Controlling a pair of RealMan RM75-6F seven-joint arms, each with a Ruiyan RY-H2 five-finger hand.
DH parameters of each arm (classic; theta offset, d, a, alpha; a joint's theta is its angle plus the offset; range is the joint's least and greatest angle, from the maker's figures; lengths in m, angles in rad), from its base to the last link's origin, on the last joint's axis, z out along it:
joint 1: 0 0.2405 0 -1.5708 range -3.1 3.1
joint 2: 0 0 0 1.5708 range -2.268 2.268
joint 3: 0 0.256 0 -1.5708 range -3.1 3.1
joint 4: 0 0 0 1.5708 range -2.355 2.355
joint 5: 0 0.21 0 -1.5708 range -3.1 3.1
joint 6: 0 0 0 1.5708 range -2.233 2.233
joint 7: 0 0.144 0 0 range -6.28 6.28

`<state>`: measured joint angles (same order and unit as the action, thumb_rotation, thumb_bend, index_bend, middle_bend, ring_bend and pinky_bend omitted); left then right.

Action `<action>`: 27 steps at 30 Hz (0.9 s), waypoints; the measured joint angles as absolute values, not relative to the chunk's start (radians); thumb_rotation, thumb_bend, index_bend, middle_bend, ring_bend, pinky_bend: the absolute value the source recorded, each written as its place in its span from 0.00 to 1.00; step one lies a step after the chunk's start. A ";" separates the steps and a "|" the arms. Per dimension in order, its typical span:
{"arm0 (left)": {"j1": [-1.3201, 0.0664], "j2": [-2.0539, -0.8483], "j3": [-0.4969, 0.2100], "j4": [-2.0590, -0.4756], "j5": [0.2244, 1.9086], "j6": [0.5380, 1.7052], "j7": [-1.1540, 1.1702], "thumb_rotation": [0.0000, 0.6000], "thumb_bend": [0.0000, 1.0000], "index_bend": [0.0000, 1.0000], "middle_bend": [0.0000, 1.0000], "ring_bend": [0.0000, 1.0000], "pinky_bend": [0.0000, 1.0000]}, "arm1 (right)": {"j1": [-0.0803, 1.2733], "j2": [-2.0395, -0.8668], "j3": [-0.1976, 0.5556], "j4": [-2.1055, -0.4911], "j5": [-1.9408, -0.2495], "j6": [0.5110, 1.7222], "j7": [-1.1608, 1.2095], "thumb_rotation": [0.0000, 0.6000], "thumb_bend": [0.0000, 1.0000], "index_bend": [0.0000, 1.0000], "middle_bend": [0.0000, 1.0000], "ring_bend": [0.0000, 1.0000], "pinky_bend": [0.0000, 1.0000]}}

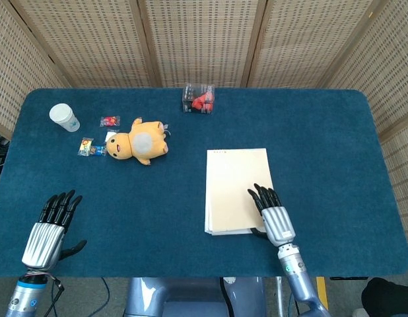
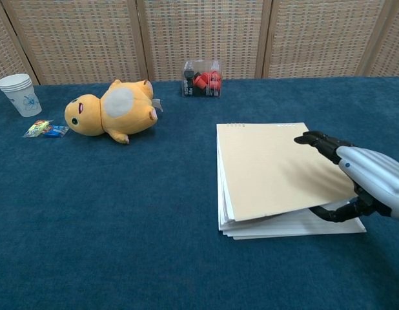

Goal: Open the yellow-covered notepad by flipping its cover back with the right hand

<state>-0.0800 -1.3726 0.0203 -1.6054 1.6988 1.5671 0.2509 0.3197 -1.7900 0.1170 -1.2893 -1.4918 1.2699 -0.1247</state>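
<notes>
The notepad (image 1: 232,181) with its pale yellow cover (image 2: 270,165) lies right of the table's middle, binding on the far edge. My right hand (image 1: 273,214) is at its near right corner. Its fingers (image 2: 319,141) hover above the cover and the thumb is hooked under it. The cover's near edge is raised off the white pages (image 2: 296,226) below. My left hand (image 1: 49,231) hovers over the near left of the table, fingers straight and apart, holding nothing; the chest view does not show it.
A yellow plush toy (image 1: 136,142) lies at the back left, with candy wrappers (image 1: 92,148) and a paper cup (image 1: 64,117) further left. A clear box with red items (image 1: 199,98) stands at the back centre. Wicker screens close off the far side.
</notes>
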 measured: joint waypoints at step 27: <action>-0.083 -1.370 0.021 -1.605 1.695 1.562 0.239 1.00 0.06 0.00 0.00 0.00 0.05 | 0.414 -1.779 0.197 -1.365 -1.380 1.195 -0.248 1.00 0.49 0.10 0.00 0.00 0.00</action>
